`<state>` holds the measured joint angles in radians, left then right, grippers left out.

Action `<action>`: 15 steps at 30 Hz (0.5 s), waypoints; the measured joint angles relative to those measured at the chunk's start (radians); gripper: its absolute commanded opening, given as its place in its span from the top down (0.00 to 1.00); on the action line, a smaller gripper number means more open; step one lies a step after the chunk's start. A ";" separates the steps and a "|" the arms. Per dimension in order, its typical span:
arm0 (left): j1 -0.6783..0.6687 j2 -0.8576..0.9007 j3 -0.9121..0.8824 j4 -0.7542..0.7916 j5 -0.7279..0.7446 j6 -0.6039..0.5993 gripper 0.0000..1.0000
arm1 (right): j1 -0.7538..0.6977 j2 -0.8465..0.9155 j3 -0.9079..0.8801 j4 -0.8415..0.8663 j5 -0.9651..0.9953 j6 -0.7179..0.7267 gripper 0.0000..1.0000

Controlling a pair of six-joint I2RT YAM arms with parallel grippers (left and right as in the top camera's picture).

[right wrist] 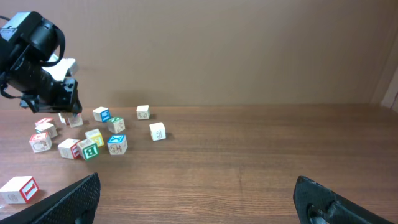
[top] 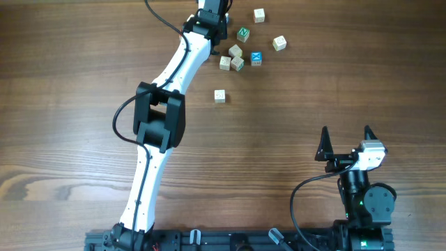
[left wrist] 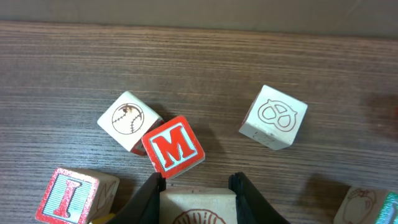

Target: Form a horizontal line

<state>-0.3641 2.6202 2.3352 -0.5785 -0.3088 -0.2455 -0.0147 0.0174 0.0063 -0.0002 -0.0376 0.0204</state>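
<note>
A short row stands at the far middle of the table: two pale beige cubes (top: 225, 63) (top: 237, 64) and a cyan-faced cube (top: 256, 58) at its right end, with a small gap before the cyan one. The row also shows in the right wrist view (right wrist: 90, 149). My left gripper (top: 216, 35) (left wrist: 196, 183) is just above and left of the row. It is shut on a beige cube with a red drawing (left wrist: 198, 208). My right gripper (top: 346, 143) (right wrist: 198, 194) is open and empty near the front right.
Loose cubes lie around the row: a green-faced one (top: 242, 33), pale ones (top: 259, 14) (top: 279, 43) (top: 235, 50) and a lone one nearer (top: 219, 96). Close to the left jaws are a red M cube (left wrist: 174, 146), a baseball cube (left wrist: 127, 118) and a pretzel cube (left wrist: 273, 116).
</note>
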 measured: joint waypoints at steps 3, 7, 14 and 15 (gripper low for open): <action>-0.008 -0.009 0.002 -0.071 0.000 0.000 0.79 | 0.000 0.000 0.000 0.000 0.000 0.000 0.00; -0.045 -0.043 0.002 -0.174 0.000 0.000 0.82 | 0.000 0.000 0.000 0.000 0.000 0.000 0.00; -0.166 -0.166 0.002 -0.377 0.001 -0.091 0.91 | 0.000 0.000 0.000 0.000 0.000 0.000 0.00; -0.183 -0.180 0.003 -0.404 0.002 -0.113 0.92 | 0.000 0.000 0.000 0.000 0.000 0.000 0.00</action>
<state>-0.5468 2.4401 2.3386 -0.9825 -0.3073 -0.3584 -0.0147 0.0174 0.0063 -0.0002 -0.0376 0.0204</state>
